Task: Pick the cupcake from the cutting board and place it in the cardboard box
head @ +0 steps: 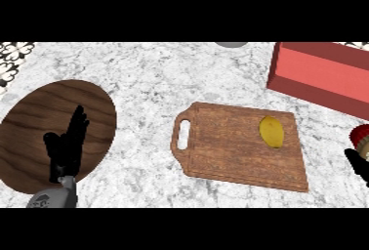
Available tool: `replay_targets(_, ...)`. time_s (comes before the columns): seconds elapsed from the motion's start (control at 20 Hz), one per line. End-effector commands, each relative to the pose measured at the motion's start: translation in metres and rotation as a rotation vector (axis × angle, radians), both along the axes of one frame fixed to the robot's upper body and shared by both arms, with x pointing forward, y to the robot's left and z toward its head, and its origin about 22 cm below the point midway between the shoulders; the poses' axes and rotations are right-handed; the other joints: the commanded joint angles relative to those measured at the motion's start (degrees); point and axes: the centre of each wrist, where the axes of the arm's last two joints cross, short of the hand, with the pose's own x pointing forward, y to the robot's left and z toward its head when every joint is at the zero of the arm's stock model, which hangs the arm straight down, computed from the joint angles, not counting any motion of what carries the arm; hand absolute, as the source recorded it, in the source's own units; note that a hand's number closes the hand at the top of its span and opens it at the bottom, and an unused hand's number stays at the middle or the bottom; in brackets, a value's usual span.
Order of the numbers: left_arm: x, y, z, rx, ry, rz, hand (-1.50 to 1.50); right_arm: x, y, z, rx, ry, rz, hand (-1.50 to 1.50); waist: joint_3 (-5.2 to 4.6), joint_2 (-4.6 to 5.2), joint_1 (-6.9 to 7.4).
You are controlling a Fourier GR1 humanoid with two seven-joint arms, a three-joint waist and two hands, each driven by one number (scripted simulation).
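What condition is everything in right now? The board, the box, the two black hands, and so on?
Cutting board: flat on the counter, carrying only a yellow item.
Red box: at upper right, nothing seen in it.
Left hand: open, fingers straight, over the round wooden board.
Right hand: at the right edge, curled round a red-topped object, likely the cupcake.

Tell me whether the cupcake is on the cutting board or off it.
Off. The cupcake is at the view's right edge by the right robot hand, past the cutting board, which carries only a yellow item.
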Motion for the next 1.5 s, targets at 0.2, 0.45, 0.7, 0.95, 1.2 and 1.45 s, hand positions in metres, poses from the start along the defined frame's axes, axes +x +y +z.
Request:
replay_targets(0.2, -0.003, -0.015, -0.003, 0.000, -0.006, -0.011, 0.00, 0.049, -0.054, 0.027, 0.037, -0.112, -0.093, 1.50, 0.04, 0.22, 0.78)
replay_targets(0.45, 0.005, 0.004, -0.004, 0.002, -0.010, -0.020, 0.00, 0.086, -0.081, 0.023, 0.083, -0.115, -0.099, 1.50, 0.02, 0.28, 0.82)
replay_targets(0.7, 0.019, 0.005, 0.005, 0.010, -0.024, -0.023, 0.00, 0.131, -0.105, 0.013, 0.146, -0.091, -0.097, 1.50, 0.03, 0.53, 1.43)
replay_targets(0.95, 0.016, -0.017, 0.006, -0.006, -0.009, -0.042, 0.00, 0.161, -0.124, -0.039, 0.098, -0.070, -0.103, 1.50, 0.09, 0.74, 2.10)
replay_targets(1.2, 0.018, -0.023, 0.013, -0.007, -0.012, -0.052, 0.00, 0.179, -0.139, -0.039, -0.001, -0.068, -0.152, 1.50, 0.11, 0.89, 2.66)
replay_targets(1.45, 0.013, -0.024, -0.003, -0.009, -0.008, -0.057, 0.00, 0.193, -0.138, -0.078, 0.156, 0.029, -0.234, -1.50, 0.15, 1.50, 3.68)
